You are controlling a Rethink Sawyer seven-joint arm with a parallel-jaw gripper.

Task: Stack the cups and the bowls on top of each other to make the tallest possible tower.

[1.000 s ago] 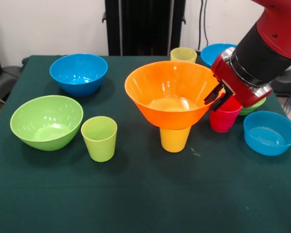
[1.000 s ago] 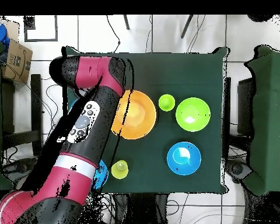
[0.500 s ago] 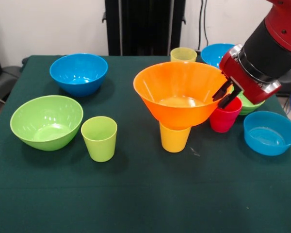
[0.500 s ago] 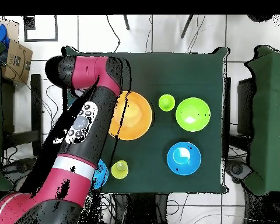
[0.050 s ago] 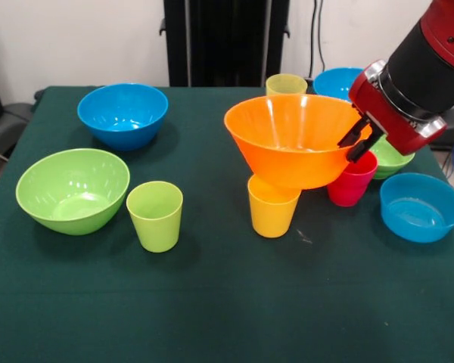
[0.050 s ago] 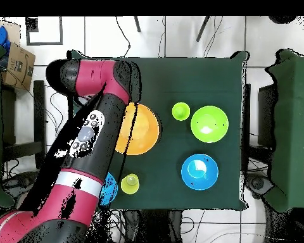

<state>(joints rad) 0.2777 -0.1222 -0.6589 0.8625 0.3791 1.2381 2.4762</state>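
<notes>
Gripper (image 5: 357, 141) clamping orange bowl (image 5: 291, 140) rim, small green bowl (image 5: 393, 157) — mostly hidden

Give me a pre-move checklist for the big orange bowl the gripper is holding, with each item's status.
1. Grip: the gripper is shut on the right rim of the large glossy orange plastic bowl: ok.
2. Bowl off the bright yellow plastic cup: its base sits beside the cup's rim; contact cannot tell.
3. Bowl level: tilted, not ok.
4. Yellow cup upright on the dark green table: ok.
5. Clearance to the red plastic cup: bowl overlaps it in the front view; cannot tell.
6. Bowl empty: ok.
</notes>
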